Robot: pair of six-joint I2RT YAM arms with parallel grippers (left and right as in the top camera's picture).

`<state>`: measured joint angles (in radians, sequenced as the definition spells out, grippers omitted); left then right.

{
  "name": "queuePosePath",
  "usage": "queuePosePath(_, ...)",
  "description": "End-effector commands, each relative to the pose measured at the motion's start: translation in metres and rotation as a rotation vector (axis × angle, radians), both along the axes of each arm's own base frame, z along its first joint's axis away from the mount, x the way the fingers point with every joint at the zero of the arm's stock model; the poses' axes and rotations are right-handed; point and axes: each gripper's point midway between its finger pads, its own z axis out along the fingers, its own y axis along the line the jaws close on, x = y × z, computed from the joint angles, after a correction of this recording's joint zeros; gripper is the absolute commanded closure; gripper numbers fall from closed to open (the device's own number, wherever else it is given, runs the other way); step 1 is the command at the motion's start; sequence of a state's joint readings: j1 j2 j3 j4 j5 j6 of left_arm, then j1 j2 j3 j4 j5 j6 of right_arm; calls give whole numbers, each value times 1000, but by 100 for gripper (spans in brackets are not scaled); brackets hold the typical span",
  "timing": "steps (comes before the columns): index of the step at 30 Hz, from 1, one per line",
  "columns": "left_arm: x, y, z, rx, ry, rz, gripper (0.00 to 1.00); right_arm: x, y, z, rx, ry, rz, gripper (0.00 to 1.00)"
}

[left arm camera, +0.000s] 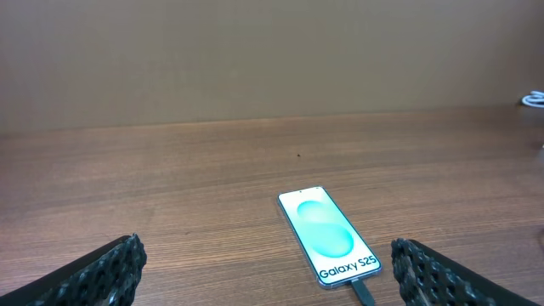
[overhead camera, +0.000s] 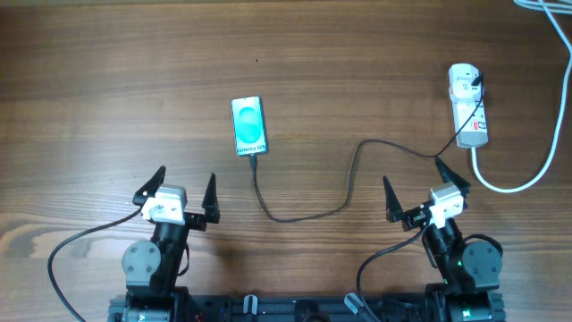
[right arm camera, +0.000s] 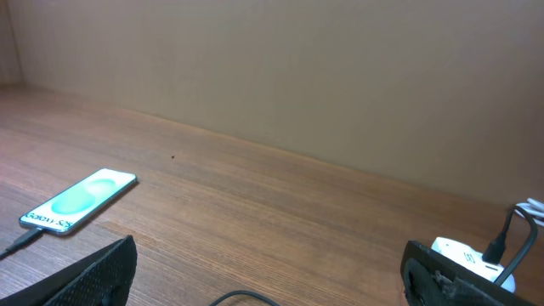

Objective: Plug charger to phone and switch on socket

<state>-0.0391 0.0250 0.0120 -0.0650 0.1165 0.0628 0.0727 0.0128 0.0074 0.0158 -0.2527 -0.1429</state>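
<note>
The phone (overhead camera: pixel 249 126) lies flat on the table's middle, its teal screen lit; it also shows in the left wrist view (left arm camera: pixel 328 235) and the right wrist view (right arm camera: pixel 78 201). The charger, a thin black cable (overhead camera: pixel 350 183), has its connector tip in the phone's near end (left arm camera: pixel 363 291) and runs right to a black plug in the white socket strip (overhead camera: pixel 467 105), seen also in the right wrist view (right arm camera: pixel 467 257). My left gripper (overhead camera: pixel 184 193) is open and empty, near the phone's front left. My right gripper (overhead camera: pixel 424 190) is open and empty, in front of the socket.
A thick white cord (overhead camera: pixel 545 156) loops from the socket along the table's right edge and off the top right corner. The black cable curves across the space between the two arms.
</note>
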Motion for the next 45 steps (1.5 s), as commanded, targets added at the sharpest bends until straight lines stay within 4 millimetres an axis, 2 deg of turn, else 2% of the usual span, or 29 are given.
queuePosePath(1,0,3,-3,-10,5,19,0,0,-1,2,12,-7,-8,0)
queuePosePath(45,0,3,1,-10,-11,19,0,0,-1,2,12,-7,-8,0)
